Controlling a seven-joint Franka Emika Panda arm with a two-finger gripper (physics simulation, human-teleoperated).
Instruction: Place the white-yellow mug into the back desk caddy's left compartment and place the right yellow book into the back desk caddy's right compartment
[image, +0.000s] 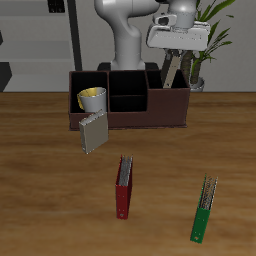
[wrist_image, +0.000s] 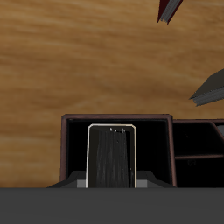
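Gripper (image: 172, 62) apparently gripping one book (wrist_image: 112, 156), over caddy (image: 130, 116)

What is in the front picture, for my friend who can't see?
A gripper holds a yellow book over one end of a brown desk caddy; a white-yellow mug sits in the other end. Another book stands just in front of the caddy; a red book and a green book rest on the table.

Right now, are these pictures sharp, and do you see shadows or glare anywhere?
Exterior view: low-resolution and slightly soft, evenly lit, no glare; the red book and green book cast no visible shadows on the table. Wrist view: the wood grain looks smeared, the caddy's compartment is very dark, and a blurred dark band of the hand crosses the near edge.
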